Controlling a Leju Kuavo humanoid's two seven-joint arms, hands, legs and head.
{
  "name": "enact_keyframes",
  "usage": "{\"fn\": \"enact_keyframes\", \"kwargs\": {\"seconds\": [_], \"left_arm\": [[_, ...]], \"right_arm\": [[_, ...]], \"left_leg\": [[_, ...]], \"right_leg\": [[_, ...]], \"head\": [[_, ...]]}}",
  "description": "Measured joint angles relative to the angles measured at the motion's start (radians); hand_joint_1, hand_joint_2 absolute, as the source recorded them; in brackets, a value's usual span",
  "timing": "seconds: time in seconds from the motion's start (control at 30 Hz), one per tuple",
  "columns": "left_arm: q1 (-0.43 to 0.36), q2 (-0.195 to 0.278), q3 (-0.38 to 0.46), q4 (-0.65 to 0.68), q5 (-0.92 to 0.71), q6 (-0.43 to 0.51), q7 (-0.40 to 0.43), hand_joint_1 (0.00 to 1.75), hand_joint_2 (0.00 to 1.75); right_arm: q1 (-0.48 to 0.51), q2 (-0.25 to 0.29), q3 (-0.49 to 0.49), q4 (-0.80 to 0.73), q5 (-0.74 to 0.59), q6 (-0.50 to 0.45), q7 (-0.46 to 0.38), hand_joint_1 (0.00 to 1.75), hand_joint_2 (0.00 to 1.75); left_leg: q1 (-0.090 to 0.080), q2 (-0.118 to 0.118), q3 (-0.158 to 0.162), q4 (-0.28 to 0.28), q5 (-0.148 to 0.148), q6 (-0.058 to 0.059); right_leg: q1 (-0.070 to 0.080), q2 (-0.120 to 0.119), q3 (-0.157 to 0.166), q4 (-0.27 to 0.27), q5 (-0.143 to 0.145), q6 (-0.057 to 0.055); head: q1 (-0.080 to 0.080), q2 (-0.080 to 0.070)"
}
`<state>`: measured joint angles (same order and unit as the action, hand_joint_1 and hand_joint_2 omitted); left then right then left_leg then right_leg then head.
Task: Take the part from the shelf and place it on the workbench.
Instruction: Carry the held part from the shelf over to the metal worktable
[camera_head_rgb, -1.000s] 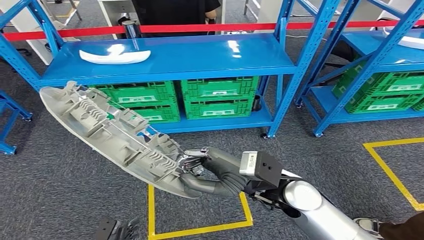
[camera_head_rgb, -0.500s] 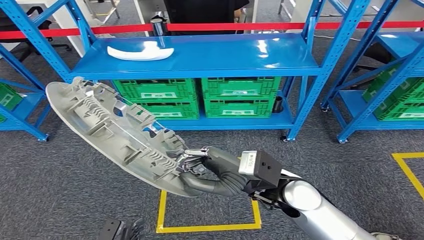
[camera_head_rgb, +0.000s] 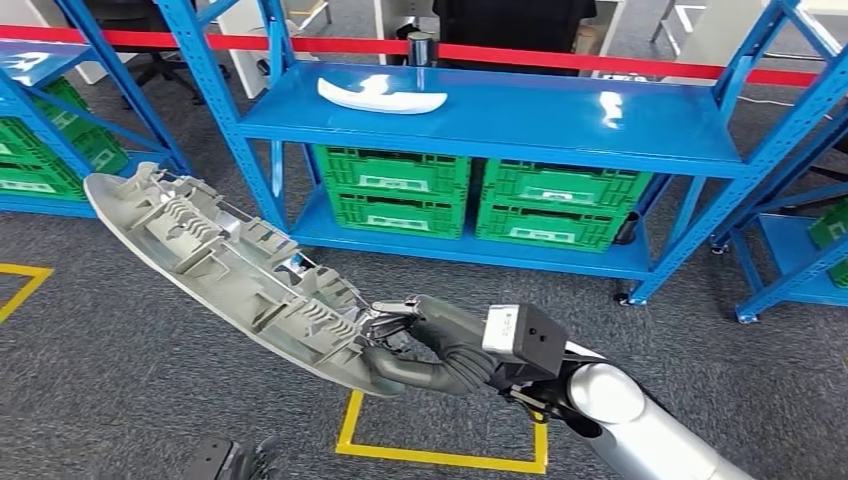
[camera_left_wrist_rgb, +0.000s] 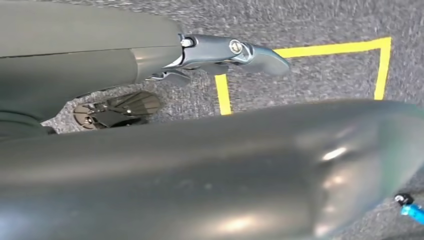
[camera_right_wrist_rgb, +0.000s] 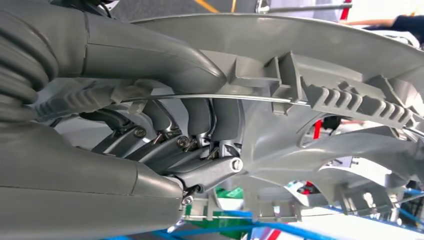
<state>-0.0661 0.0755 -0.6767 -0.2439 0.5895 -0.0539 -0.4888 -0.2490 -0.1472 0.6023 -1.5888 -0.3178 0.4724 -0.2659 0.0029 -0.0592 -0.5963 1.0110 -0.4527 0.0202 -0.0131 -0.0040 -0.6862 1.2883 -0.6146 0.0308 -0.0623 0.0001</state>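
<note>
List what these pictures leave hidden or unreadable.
- Left robot hand: cut off by the head view's bottom edge, so its state is unclear.
- Grey part: its outer face is turned away in the head view.
- Green crates: labels too small to read.
- Workbench: cannot be made out.

No legible text in any view.

Green crates (camera_head_rgb: 400, 185) on the lower shelf level each carry a white label on the front face; printing too small and blurred to read. Same for the crates further right (camera_head_rgb: 553, 205).

Grey module on the right wrist (camera_head_rgb: 518, 335) bears a small white sticker with dark marks; not readable.

Yellow tape outline on the floor (camera_head_rgb: 440, 455), near side: a marking only, no characters.
</note>
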Motion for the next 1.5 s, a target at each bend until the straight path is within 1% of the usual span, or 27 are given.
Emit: {"fn": "enact_keyframes", "kwargs": {"seconds": [0.03, 0.1, 0.17, 0.23, 0.27, 0.33, 0.4, 0.47, 0.5, 0.53, 0.6, 0.63, 0.7, 0.77, 0.83, 0.9, 0.93, 0.97, 1.0, 1.07, 1.13, 1.2, 1.27, 1.33, 1.4, 1.47, 1.5], "left_arm": [[0.001, 0.000, 0.000, 0.000, -0.002, -0.001, 0.000, 0.00, 0.00], [0.000, -0.001, 0.000, 0.000, -0.004, -0.003, -0.001, 0.00, 0.00], [-0.001, -0.002, 0.000, -0.001, -0.005, -0.004, -0.001, 0.00, 0.00], [0.002, -0.001, 0.000, 0.000, -0.005, -0.004, -0.001, 0.00, 0.00], [0.004, -0.002, 0.000, 0.000, -0.006, -0.004, -0.001, 0.00, 0.00], [0.004, -0.006, 0.000, -0.001, -0.006, -0.001, -0.001, 0.00, 0.00], [0.001, -0.013, 0.000, -0.002, -0.009, 0.005, -0.003, 0.00, 0.00], [0.000, -0.019, 0.000, -0.003, -0.014, 0.011, -0.005, 0.00, 0.00], [0.000, -0.021, 0.000, -0.003, -0.016, 0.013, -0.005, 0.00, 0.00], [0.000, -0.022, 0.000, -0.003, -0.017, 0.013, -0.005, 0.00, 0.00], [-0.001, -0.023, 0.000, -0.003, -0.018, 0.013, -0.005, 0.00, 0.00], [-0.002, -0.023, 0.000, -0.004, -0.018, 0.013, -0.005, 0.00, 0.00], [-0.003, -0.024, 0.000, -0.004, -0.017, 0.013, -0.005, 0.00, 0.00], [0.002, -0.024, 0.000, -0.003, -0.016, 0.013, -0.005, 0.00, 0.00], [0.003, -0.025, 0.000, -0.002, -0.016, 0.014, -0.006, 0.00, 0.00], [0.001, -0.027, 0.000, -0.003, -0.016, 0.014, -0.006, 0.00, 0.00], [0.000, -0.029, 0.000, -0.003, -0.016, 0.014, -0.006, 0.00, 0.00], [0.000, -0.030, 0.000, -0.003, -0.016, 0.014, -0.006, 0.00, 0.00], [0.001, -0.031, 0.000, -0.003, -0.016, 0.014, -0.006, 0.00, 0.00], [0.003, -0.032, 0.000, -0.003, -0.015, 0.014, -0.006, 0.00, 0.00], [0.003, -0.032, 0.000, -0.002, -0.015, 0.014, -0.006, 0.00, 0.00], [0.006, -0.033, 0.000, -0.002, -0.014, 0.014, -0.005, 0.00, 0.00], [0.013, -0.032, 0.000, 0.000, -0.014, 0.013, -0.005, 0.00, 0.00], [0.016, -0.032, 0.000, 0.001, -0.013, 0.013, -0.005, 0.00, 0.00], [0.013, -0.033, 0.000, 0.001, -0.013, 0.012, -0.005, 0.00, 0.00], [0.013, -0.034, 0.000, 0.001, -0.012, 0.012, -0.005, 0.00, 0.00], [0.016, -0.034, 0.000, 0.001, -0.011, 0.012, -0.005, 0.00, 0.00]], "right_arm": [[0.001, 0.000, 0.000, -0.001, 0.000, -0.001, 0.000, 1.75, 1.75], [0.003, -0.001, 0.000, -0.003, -0.001, -0.002, 0.000, 1.75, 1.75], [0.005, -0.001, 0.002, -0.007, -0.002, -0.002, 0.001, 1.75, 1.75], [0.007, -0.001, 0.004, -0.014, -0.001, -0.002, 0.005, 1.75, 1.75], [0.008, 0.000, 0.006, -0.017, -0.001, -0.002, 0.009, 1.75, 1.75], [0.014, 0.003, 0.007, -0.029, 0.001, -0.002, 0.014, 1.75, 1.75], [0.023, 0.004, 0.008, -0.041, 0.006, 0.000, 0.015, 1.75, 1.75], [0.030, 0.004, 0.009, -0.049, 0.011, 0.006, 0.019, 1.75, 1.75], [0.032, 0.005, 0.010, -0.053, 0.013, 0.009, 0.023, 1.75, 1.75], [0.034, 0.005, 0.011, -0.056, 0.015, 0.013, 0.027, 1.75, 1.75], [0.035, 0.009, 0.015, -0.063, 0.017, 0.021, 0.032, 1.75, 1.75], [0.034, 0.010, 0.018, -0.066, 0.018, 0.024, 0.034, 1.75, 1.75], [0.034, 0.014, 0.025, -0.069, 0.019, 0.031, 0.035, 1.75, 1.75], [0.033, 0.018, 0.030, -0.072, 0.019, 0.034, 0.037, 1.75, 1.75], [0.032, 0.021, 0.034, -0.075, 0.019, 0.034, 0.039, 1.75, 1.75], [0.033, 0.021, 0.038, -0.076, 0.019, 0.034, 0.041, 1.75, 1.75], [0.034, 0.020, 0.040, -0.076, 0.019, 0.034, 0.041, 1.75, 1.75], [0.035, 0.020, 0.042, -0.076, 0.019, 0.034, 0.042, 1.75, 1.75], [0.035, 0.020, 0.044, -0.076, 0.019, 0.034, 0.043, 1.75, 1.75], [0.035, 0.019, 0.046, -0.076, 0.019, 0.035, 0.046, 1.75, 1.75], [0.034, 0.019, 0.050, -0.076, 0.017, 0.036, 0.047, 1.75, 1.75], [0.035, 0.020, 0.053, -0.076, 0.016, 0.037, 0.049, 1.75, 1.75], [0.035, 0.021, 0.055, -0.076, 0.016, 0.038, 0.050, 1.75, 1.75], [0.035, 0.022, 0.056, -0.076, 0.015, 0.038, 0.050, 1.75, 1.75], [0.036, 0.023, 0.056, -0.076, 0.015, 0.040, 0.049, 1.75, 1.75], [0.038, 0.023, 0.057, -0.076, 0.015, 0.042, 0.049, 1.75, 1.75], [0.038, 0.023, 0.057, -0.076, 0.015, 0.042, 0.050, 1.75, 1.75]], "left_leg": [[0.001, -0.014, 0.000, 0.003, -0.001, -0.002], [0.002, -0.041, -0.006, 0.014, -0.003, -0.011], [0.003, -0.064, -0.017, 0.019, -0.003, -0.026], [0.006, -0.083, -0.024, 0.015, 0.003, -0.040], [0.005, -0.077, -0.026, 0.018, 0.000, -0.046], [0.002, -0.026, -0.054, 0.075, -0.035, -0.056], [0.002, 0.034, -0.114, 0.204, -0.102, -0.063], [0.004, 0.051, -0.159, 0.303, -0.134, -0.066], [0.005, 0.054, -0.155, 0.301, -0.124, -0.066], [0.004, 0.059, -0.129, 0.257, -0.096, -0.064], [-0.002, 0.095, -0.047, 0.110, -0.037, -0.052], [-0.007, 0.113, -0.018, 0.055, -0.021, -0.045], [-0.016, 0.126, -0.003, 0.016, -0.018, -0.031], [-0.013, 0.101, -0.002, 0.009, -0.013, -0.020], [-0.006, 0.077, 0.003, -0.002, -0.005, -0.008], [-0.003, 0.052, 0.005, -0.006, -0.002, 0.000], [-0.003, 0.039, 0.004, -0.005, -0.002, 0.001], [-0.003, 0.025, 0.004, -0.004, -0.002, 0.002], [-0.003, 0.010, 0.004, -0.002, -0.002, 0.001], [0.000, -0.020, 0.003, 0.005, -0.005, -0.003], [0.001, -0.047, -0.003, 0.016, -0.008, -0.014], [0.003, -0.066, -0.013, 0.019, -0.007, -0.030], [0.006, -0.075, -0.018, 0.016, -0.003, -0.044], [0.004, -0.034, -0.033, 0.046, -0.021, -0.053], [0.002, 0.027, -0.085, 0.155, -0.077, -0.060], [0.004, 0.048, -0.145, 0.279, -0.125, -0.064], [0.005, 0.051, -0.155, 0.300, -0.124, -0.064]], "right_leg": [[-0.002, 0.007, 0.024, -0.056, 0.038, -0.001], [-0.009, 0.054, 0.083, -0.186, 0.094, -0.002], [-0.010, 0.086, 0.104, -0.241, 0.106, -0.007], [-0.008, 0.066, 0.103, -0.243, 0.109, -0.020], [-0.009, 0.055, 0.105, -0.245, 0.111, -0.027], [-0.012, 0.026, 0.108, -0.250, 0.113, -0.038], [-0.008, -0.002, 0.109, -0.250, 0.111, -0.044], [-0.005, -0.032, 0.110, -0.250, 0.109, -0.046], [-0.004, -0.046, 0.111, -0.250, 0.107, -0.047], [-0.003, -0.059, 0.113, -0.250, 0.106, -0.046], [0.000, -0.080, 0.119, -0.250, 0.101, -0.042], [0.002, -0.088, 0.122, -0.250, 0.099, -0.038], [0.006, -0.105, 0.125, -0.252, 0.096, -0.028], [0.005, -0.119, 0.131, -0.254, 0.092, -0.017], [0.003, -0.082, 0.119, -0.216, 0.063, -0.008], [0.001, -0.023, 0.065, -0.099, 0.001, -0.005], [0.001, -0.008, 0.031, -0.033, -0.025, -0.005], [0.001, -0.003, 0.007, 0.011, -0.035, -0.004], [0.001, -0.001, -0.001, 0.018, -0.024, -0.004], [-0.003, 0.011, 0.039, -0.081, 0.049, -0.003], [-0.010, 0.055, 0.092, -0.201, 0.099, -0.002], [-0.010, 0.077, 0.105, -0.237, 0.103, -0.010], [-0.007, 0.056, 0.105, -0.240, 0.108, -0.025], [-0.008, 0.031, 0.109, -0.246, 0.110, -0.039], [-0.006, 0.003, 0.112, -0.248, 0.108, -0.048], [-0.002, -0.027, 0.113, -0.248, 0.105, -0.053], [-0.001, -0.040, 0.114, -0.248, 0.103, -0.053]], "head": [[0.000, 0.000], [0.000, 0.000], [0.000, 0.000], [0.000, 0.000], [0.000, 0.000], [-0.004, 0.000], [-0.007, 0.000], [-0.007, 0.000], [-0.007, 0.000], [-0.007, 0.000], [-0.007, 0.000], [-0.007, 0.000], [-0.007, 0.000], [-0.007, 0.000], [-0.006, 0.000], [-0.005, 0.000], [-0.005, 0.000], [-0.005, 0.000], [-0.005, 0.000], [-0.004, 0.000], [-0.004, 0.000], [-0.004, 0.000], [-0.003, 0.000], [-0.006, 0.000], [-0.008, 0.000], [-0.008, 0.000], [-0.009, 0.000]]}}
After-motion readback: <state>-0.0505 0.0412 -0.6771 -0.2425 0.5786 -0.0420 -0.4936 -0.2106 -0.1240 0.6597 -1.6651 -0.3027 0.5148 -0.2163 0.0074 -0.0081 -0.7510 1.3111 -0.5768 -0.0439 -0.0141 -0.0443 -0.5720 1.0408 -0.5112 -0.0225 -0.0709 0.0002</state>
